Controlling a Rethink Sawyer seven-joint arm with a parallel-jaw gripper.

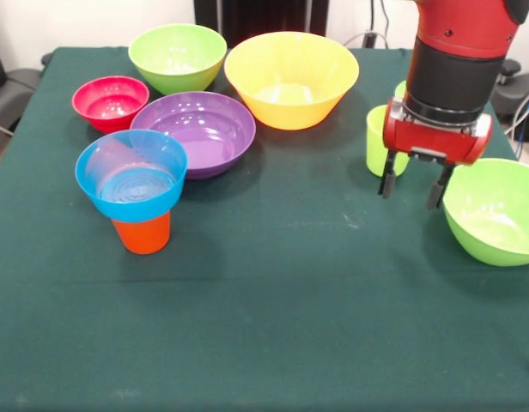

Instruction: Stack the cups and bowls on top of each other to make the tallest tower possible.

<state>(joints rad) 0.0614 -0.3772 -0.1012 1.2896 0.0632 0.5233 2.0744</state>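
My fingers (413,184) hang open and empty at right, above the table (273,283), near a lime green cup (378,142). At left, a blue bowl (131,174) sits on an orange cup (142,233), nothing inside it

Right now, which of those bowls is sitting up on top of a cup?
The blue bowl. It rests on the orange cup, while the magenta, purple, yellow and green bowls all sit directly on the table.

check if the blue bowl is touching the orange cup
Touching: the front view shows the blue bowl sitting directly on the orange cup, no gap between them.
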